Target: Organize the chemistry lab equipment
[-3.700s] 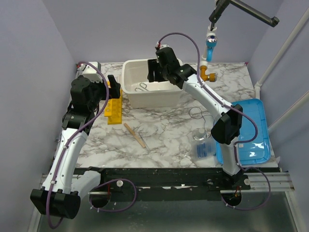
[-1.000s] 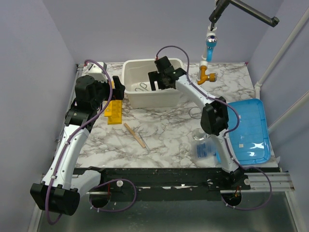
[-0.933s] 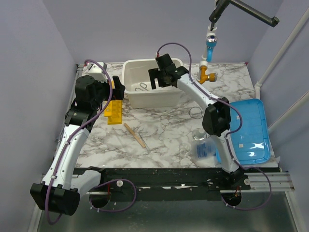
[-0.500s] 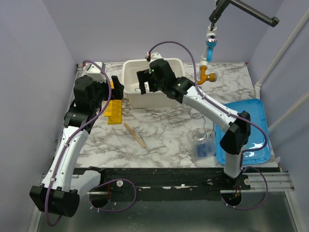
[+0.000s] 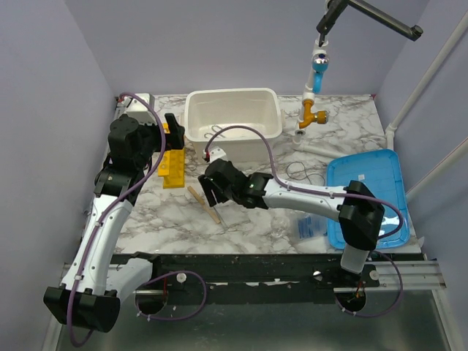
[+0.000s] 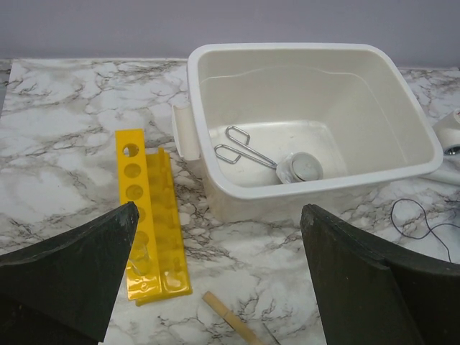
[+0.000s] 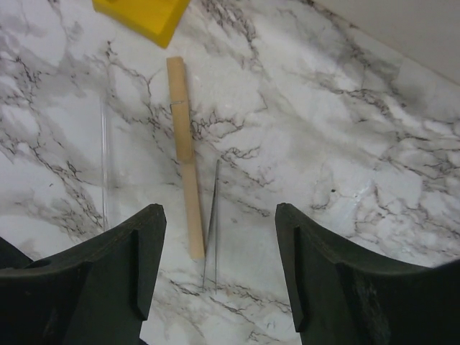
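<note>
The tan wooden stick (image 7: 184,158) lies flat on the marble with thin metal tweezers (image 7: 210,223) beside it and a clear glass rod (image 7: 105,165) to its left. My right gripper (image 7: 219,215) hovers open over the stick's (image 5: 204,204) near end, holding nothing. The silver tongs (image 6: 241,147) and a small clear glass jar (image 6: 300,167) rest inside the white tub (image 6: 309,50). My left gripper (image 6: 219,215) is wide open above the table between the yellow holed rack (image 6: 147,215) and the tub. The clear bag with blue contents (image 5: 311,225) lies at the front right.
A blue tray (image 5: 369,194) sits at the right edge. A blue and yellow tap fixture (image 5: 314,80) stands to the right of the tub (image 5: 234,124). A thin wire loop (image 5: 296,170) lies on the marble. The right arm stretches low across the table's front.
The right arm swung out of the tub and came forward, down over the wooden stick, with its jaws narrowing somewhat. The left arm barely shifted.
</note>
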